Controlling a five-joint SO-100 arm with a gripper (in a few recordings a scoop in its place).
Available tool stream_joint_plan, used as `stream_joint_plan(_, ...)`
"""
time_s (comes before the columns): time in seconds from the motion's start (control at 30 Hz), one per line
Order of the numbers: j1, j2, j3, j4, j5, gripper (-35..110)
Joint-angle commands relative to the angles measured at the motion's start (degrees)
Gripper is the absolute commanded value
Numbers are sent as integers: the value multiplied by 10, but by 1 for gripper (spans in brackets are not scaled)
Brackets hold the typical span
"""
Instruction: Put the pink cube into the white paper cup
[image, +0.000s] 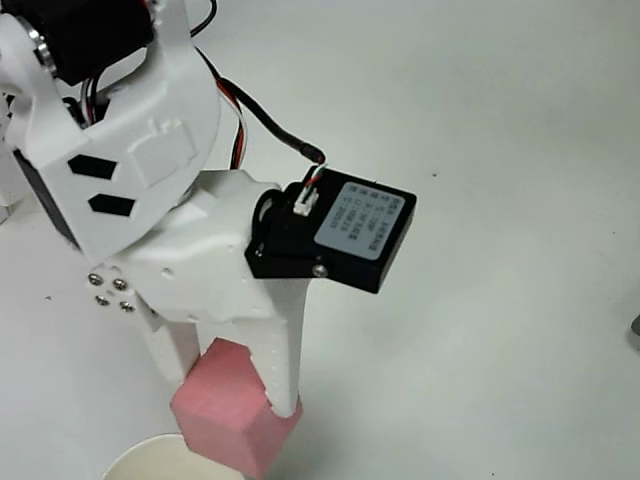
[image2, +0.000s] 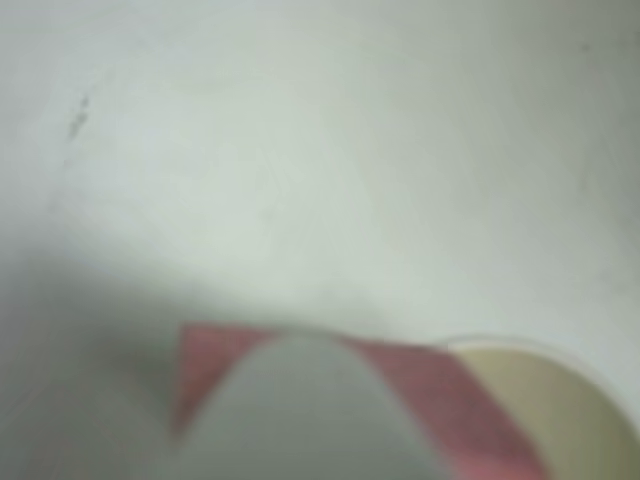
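My gripper (image: 232, 385) is clamped on the pink cube (image: 232, 415), one white finger on each side of it, just above the table (image: 500, 120). In the overhead view the cube sits right at the rim of the white paper cup (image: 150, 460) at the near edge. In the blurred wrist view the cube (image2: 440, 400) lies just left of the cup's (image2: 560, 410) cream inside.

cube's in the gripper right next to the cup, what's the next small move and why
Probably shift the gripper toward the cup before releasing. It is shut on the cube, which in the overhead view sits beside the rim, not over the opening.
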Motion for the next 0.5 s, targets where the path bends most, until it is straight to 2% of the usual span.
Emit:
stream_joint_plan(0.0, 25, 11, -66, 8, -5, 17)
stream_joint_plan(0.47, 81, -33, -79, 9, -21, 17)
